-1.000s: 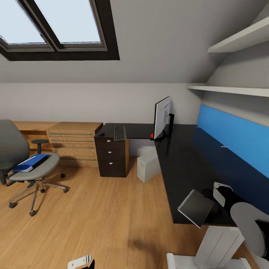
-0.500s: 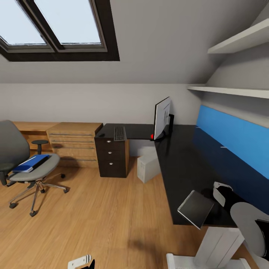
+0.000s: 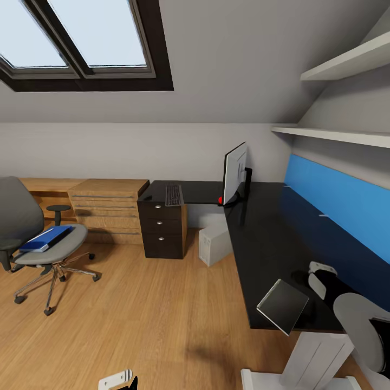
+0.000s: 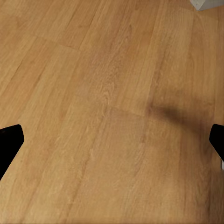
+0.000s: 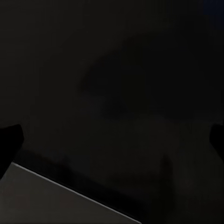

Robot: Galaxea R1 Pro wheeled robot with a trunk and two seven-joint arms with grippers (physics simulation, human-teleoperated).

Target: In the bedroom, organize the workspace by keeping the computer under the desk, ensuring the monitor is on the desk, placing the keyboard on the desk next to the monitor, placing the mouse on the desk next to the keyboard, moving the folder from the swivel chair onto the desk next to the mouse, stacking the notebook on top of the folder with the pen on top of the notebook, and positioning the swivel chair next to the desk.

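Note:
The black desk carries the monitor, standing side-on at its corner. The keyboard lies left of it, with a small dark mouse beyond. The computer stands on the floor under the desk. The swivel chair is apart at the left, and the blue folder rests on its seat. The grey notebook overhangs the desk's near edge. My right gripper is open just beside it. My left gripper hangs open over the floor. The pen is out of view.
Light oak drawers line the far wall between chair and desk. A dark drawer unit stands under the desk's left end. White shelves jut out above the blue back panel. Wood floor lies open between chair and desk.
The whole picture has shifted slightly, so the camera moved a little. Neither the grippers nor the objects have visibly moved.

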